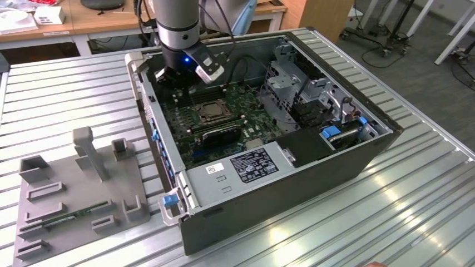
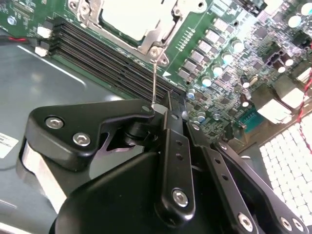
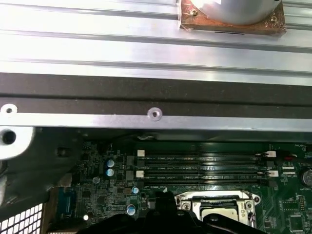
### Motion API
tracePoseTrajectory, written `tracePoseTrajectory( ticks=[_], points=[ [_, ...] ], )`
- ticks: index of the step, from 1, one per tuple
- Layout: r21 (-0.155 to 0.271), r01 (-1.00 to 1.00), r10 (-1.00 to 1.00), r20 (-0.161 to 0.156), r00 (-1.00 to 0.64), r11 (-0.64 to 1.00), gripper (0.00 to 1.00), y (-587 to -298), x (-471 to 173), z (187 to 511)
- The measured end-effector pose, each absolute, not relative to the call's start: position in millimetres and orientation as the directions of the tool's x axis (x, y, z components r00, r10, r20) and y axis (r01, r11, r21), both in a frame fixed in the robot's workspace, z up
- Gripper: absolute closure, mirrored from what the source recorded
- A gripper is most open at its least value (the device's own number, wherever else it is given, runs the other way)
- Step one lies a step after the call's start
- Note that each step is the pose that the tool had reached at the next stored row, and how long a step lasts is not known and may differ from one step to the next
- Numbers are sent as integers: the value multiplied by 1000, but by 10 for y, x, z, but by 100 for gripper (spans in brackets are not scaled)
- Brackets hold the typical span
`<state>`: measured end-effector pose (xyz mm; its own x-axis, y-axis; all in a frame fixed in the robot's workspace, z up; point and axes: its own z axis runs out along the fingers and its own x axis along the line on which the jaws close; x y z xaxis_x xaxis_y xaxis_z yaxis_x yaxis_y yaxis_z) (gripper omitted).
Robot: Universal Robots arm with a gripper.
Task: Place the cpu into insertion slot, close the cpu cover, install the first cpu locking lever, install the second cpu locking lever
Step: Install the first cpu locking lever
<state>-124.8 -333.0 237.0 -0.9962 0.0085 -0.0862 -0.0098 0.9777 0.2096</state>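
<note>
Since the cpu (image 2: 127, 17) is seated in the insertion slot (image 1: 210, 113) at the middle of the motherboard (image 1: 252, 103) under the flat cpu cover (image 2: 147, 45), the hand (image 2: 158, 109) is pinched narrow on the free end of a thin locking lever (image 2: 154, 73), apparently for latching.

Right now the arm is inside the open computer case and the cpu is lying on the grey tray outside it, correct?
One part is wrong. The arm is inside the open computer case, but the cpu is not on the tray: it sits in the insertion slot, as the second wrist view shows.
</note>
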Motion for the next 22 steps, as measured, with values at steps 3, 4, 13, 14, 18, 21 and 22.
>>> tracePoseTrajectory(
  ticks=[3, 4, 13, 14, 18, 21, 22],
  points=[
    [210, -10, 8, -86, -996, 978, 89, -3331, -1180, 2369],
    [210, -10, 8, -86, -996, 978, 89, -3333, -1155, 2370],
    [210, -10, 9, -86, -996, 978, 89, -3356, -934, 2369],
    [210, -10, 9, -86, -996, 978, 89, -3358, -911, 2370],
    [210, -9, 9, -86, -996, 978, 89, -3359, -850, 2362],
    [210, -9, 9, -86, -996, 978, 89, -3356, -828, 2350],
    [210, -9, 9, -86, -996, 978, 89, -3354, -823, 2345]
  ],
)
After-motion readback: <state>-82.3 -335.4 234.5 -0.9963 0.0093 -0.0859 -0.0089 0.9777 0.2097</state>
